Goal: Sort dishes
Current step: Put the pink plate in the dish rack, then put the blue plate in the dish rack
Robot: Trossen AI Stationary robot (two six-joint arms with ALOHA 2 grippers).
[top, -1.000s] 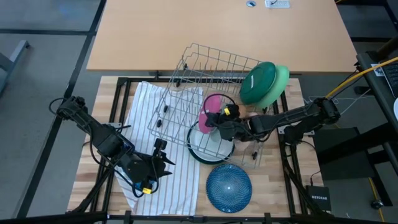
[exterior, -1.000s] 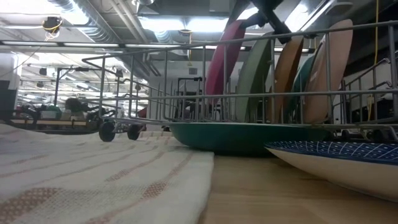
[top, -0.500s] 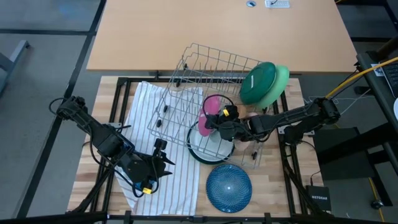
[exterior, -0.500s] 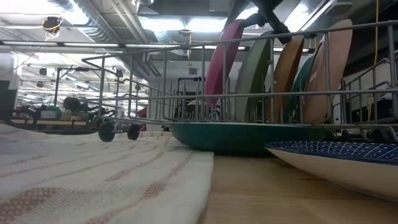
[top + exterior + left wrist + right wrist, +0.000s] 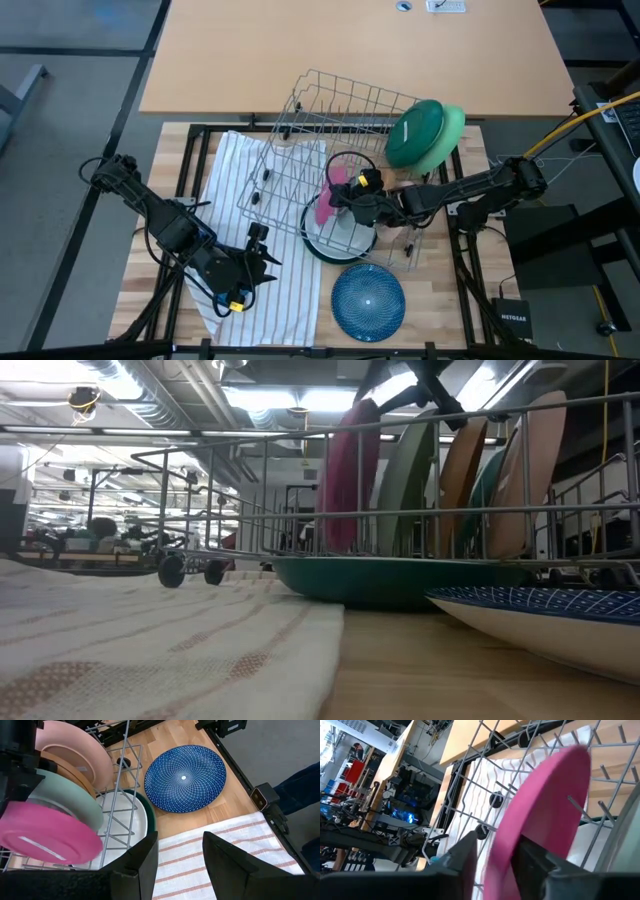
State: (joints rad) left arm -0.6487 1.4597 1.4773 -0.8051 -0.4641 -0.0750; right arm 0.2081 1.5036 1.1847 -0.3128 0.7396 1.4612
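Magenta plate sits on edge in the wire rack, mid-frame in the high view, first in the row ahead of the sage plate, tan plate and peach plate. Right end effector is letting go of its rim, one finger each side per the right wrist view.

We'd finish opening the grip, draw the gripper away until the fingers clear the plate, and avoid twisting it into the sage plate; snagging a tine looks like the main risk.

Right arm reaches in low from the right edge, nearly horizontal, wrist over the rack. Left end effector waits at lower left over the striped towel, fingers spread, empty.
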